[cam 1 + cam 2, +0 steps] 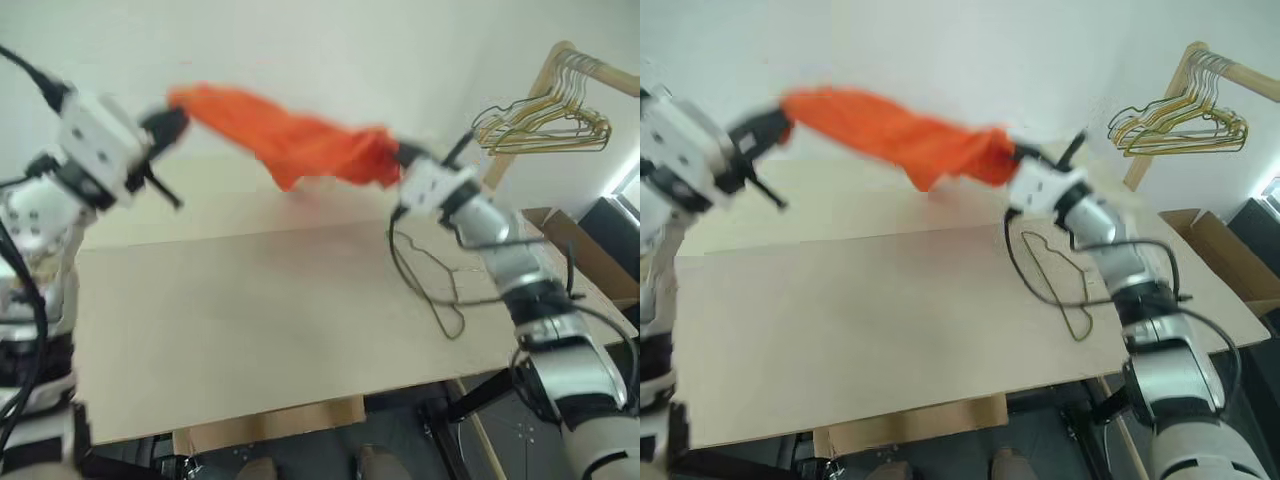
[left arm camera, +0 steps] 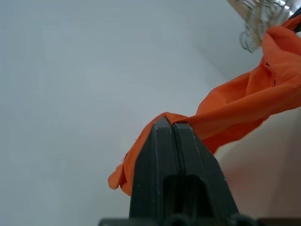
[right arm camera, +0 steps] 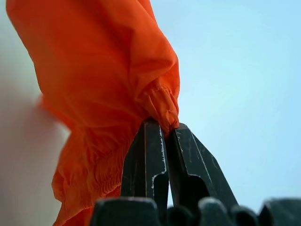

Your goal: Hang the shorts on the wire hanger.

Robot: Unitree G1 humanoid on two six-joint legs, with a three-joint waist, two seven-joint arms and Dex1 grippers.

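Note:
The orange shorts (image 1: 290, 140) hang stretched in the air above the far side of the table, held at both ends. My left gripper (image 1: 172, 118) is shut on the shorts' left end; in the left wrist view the shorts (image 2: 244, 106) trail away from the closed fingertips (image 2: 170, 126). My right gripper (image 1: 398, 153) is shut on the right end, with the gathered shorts (image 3: 108, 70) pinched between its fingers (image 3: 150, 141). The thin wire hanger (image 1: 432, 285) lies flat on the table below my right arm.
A light wooden table (image 1: 250, 320) spans the scene. A bunch of gold and green wire hangers (image 1: 545, 120) hangs from a wooden rack at the back right. A cardboard box (image 1: 590, 250) stands to the table's right.

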